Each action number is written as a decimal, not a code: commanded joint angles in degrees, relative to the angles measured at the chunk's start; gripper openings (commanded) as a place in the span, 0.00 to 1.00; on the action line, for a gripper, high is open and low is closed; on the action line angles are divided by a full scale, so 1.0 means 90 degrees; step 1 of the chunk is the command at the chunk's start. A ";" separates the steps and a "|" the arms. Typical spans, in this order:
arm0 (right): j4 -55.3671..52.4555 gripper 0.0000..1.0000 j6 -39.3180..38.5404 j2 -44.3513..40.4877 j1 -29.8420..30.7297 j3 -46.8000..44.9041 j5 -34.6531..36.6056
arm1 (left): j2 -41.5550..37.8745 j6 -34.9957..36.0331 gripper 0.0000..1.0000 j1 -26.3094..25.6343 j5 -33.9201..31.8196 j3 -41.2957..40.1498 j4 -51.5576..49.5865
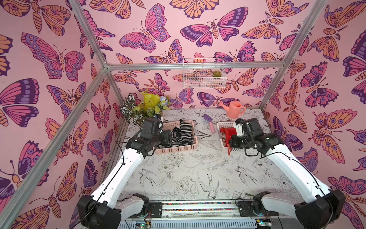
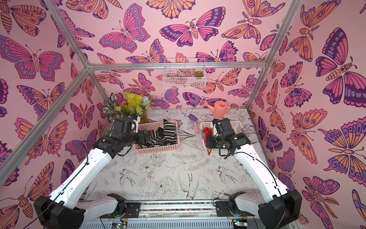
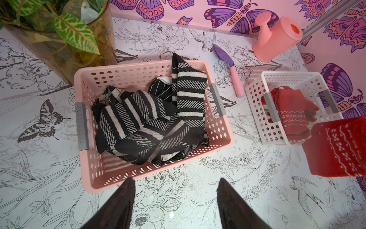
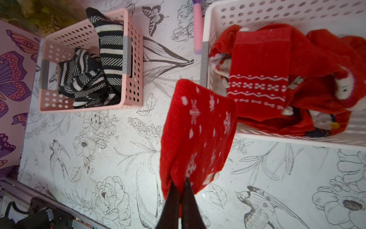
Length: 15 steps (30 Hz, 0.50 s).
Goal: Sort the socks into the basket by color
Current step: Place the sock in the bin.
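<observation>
Hanging from the right tool [image 4: 181, 183], whose jaws are clamped together on its edge, a red sock [image 4: 198, 126] with white snowflakes dangles above the desk [image 1: 188, 174]. It hangs just outside the white basket [image 4: 277, 139], at the corner nearest the robot and the pink basket [image 3: 87, 158]; whether it brushes the rim cannot be told. Inside the white basket lies a heap of red socks [image 4: 261, 65], one with bands of white pattern, others with small white-faced figures. The pink basket sits apart on the left side of the desk and holds the black-and-white socks [image 3: 142, 123], striped and checked, piled loosely; one striped sock [image 3: 190, 89] leans up against the far wall and pokes over its rim. The left tool [image 3: 176, 186] hovers just beside the pink basket with its jaws apart and nothing between them. Behind the baskets stand a pink watering can [image 1: 234, 110] and a leafy plant [image 1: 142, 107], with a purple trowel [image 1: 209, 121] lying between the baskets. A wire basket [image 1: 204, 76] hangs on the back wall
</observation>
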 commanded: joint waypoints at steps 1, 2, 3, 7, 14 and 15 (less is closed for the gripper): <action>-0.0338 0.04 -0.0359 -0.0107 -0.0384 0.0372 -0.0057 | 0.0075 0.0056 0.67 0.0039 0.0049 -0.0037 0.0004; -0.0373 0.04 -0.0420 -0.0112 -0.0479 0.0418 -0.0048 | 0.0089 0.0056 0.67 0.0039 0.0050 -0.0041 0.0009; -0.0403 0.04 -0.0472 -0.0095 -0.0609 0.0461 -0.0020 | 0.0090 0.0056 0.67 0.0037 0.0049 -0.0036 0.0017; -0.0433 0.04 -0.0593 -0.0038 -0.0999 0.0610 0.0036 | 0.0134 0.0066 0.67 0.0038 0.0058 -0.0053 0.0011; -0.0345 0.04 -0.0610 0.0061 -0.1402 0.0811 0.0433 | 0.0129 0.0063 0.67 0.0039 0.0088 -0.0046 0.0020; -0.0309 0.04 -0.0592 0.0076 -0.1461 0.0827 0.0459 | 0.0107 0.0053 0.67 0.0038 0.0090 -0.0055 0.0020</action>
